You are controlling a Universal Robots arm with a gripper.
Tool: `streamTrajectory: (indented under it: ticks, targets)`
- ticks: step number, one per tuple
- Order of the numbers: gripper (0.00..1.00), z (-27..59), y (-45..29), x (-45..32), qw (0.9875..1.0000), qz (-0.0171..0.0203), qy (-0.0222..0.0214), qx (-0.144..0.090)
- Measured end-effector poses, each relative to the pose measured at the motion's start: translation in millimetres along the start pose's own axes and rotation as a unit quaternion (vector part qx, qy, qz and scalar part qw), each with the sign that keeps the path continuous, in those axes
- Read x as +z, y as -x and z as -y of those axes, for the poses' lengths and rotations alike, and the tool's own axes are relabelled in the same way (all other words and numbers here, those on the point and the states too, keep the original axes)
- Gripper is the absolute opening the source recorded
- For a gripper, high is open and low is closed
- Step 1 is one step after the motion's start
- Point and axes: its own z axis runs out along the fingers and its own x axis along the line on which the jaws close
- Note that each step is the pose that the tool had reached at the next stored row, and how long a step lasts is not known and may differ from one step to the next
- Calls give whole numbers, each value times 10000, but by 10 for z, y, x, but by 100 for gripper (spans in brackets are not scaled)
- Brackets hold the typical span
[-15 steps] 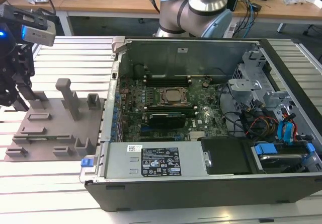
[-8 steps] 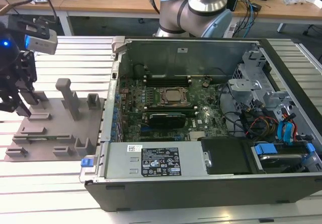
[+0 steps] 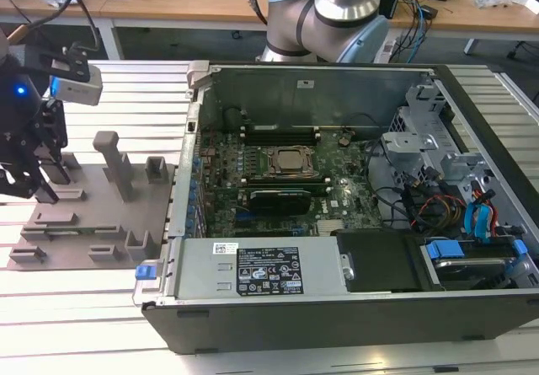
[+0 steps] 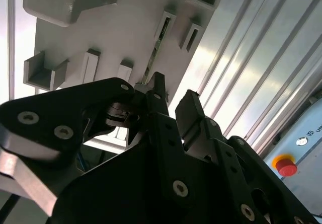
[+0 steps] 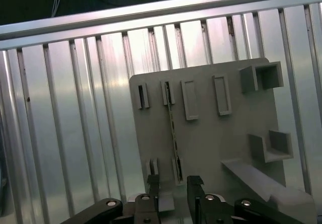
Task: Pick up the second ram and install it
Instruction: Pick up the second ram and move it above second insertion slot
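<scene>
Within the fixture plate [image 5: 211,133] slots stands the second ram [image 5: 173,133], tool [image 5: 173,183] spread.

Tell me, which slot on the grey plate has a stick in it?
The slot pair lined up with the open tool: the thin second ram stands on edge in it. The neighbouring slots are empty.

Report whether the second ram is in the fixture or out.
In: the second ram sits on edge in the grey fixture plate, open gripper not holding it.
</scene>
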Motion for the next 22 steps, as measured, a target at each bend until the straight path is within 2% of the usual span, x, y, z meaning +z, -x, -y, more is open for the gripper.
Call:
streamTrajectory:
  ticks: [17, 22]
  targets:
    - [36, 1, 0, 195, 10000, -1, 0, -80]
    - [36, -5, 13, 320, 9997, -1, 0, -233]
